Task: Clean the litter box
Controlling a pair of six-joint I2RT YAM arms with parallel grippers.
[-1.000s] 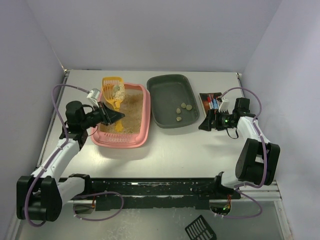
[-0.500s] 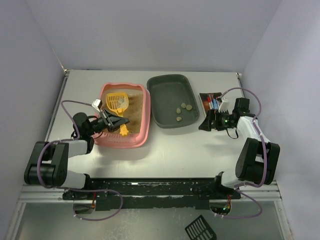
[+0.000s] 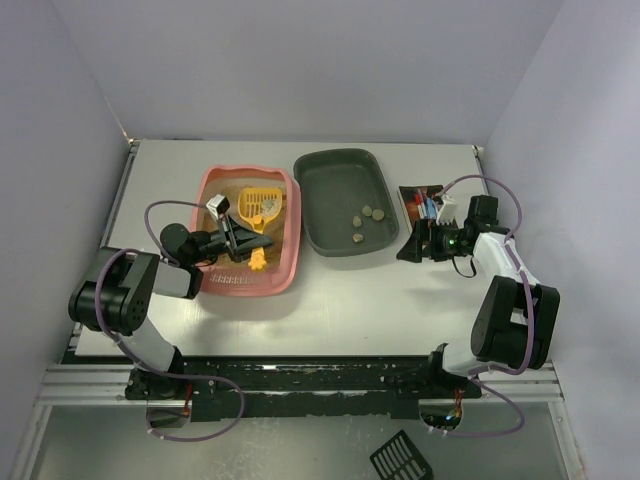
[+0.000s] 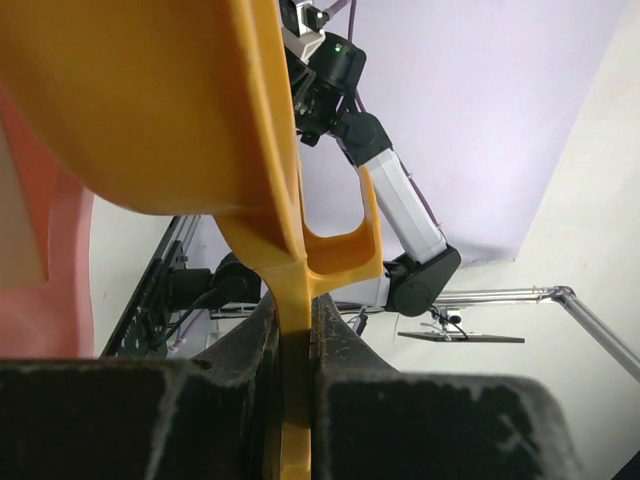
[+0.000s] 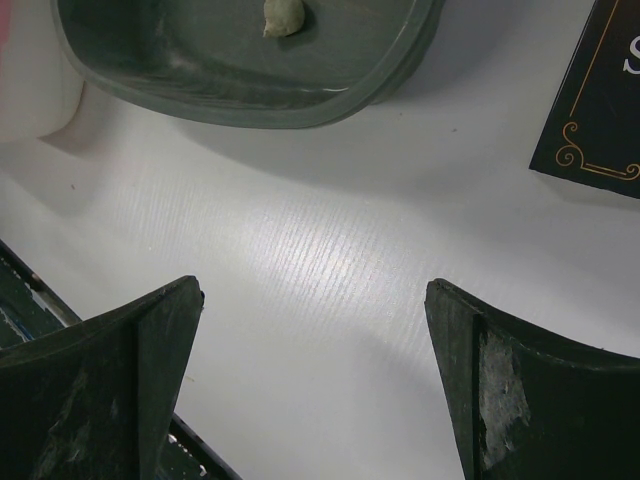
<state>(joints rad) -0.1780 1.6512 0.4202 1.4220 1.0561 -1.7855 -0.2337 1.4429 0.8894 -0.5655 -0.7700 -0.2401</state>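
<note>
In the left wrist view the scoop (image 4: 150, 100) runs off the top and left edges, hiding most of the litter box (image 4: 40, 300). The right wrist view crops the grey tray (image 5: 200, 60).

My pink rectangular litter box (image 3: 292, 238), rounded at its corners, lies flat on the left half of the table (image 3: 350, 300), tan sandy litter covering its floor.
</note>
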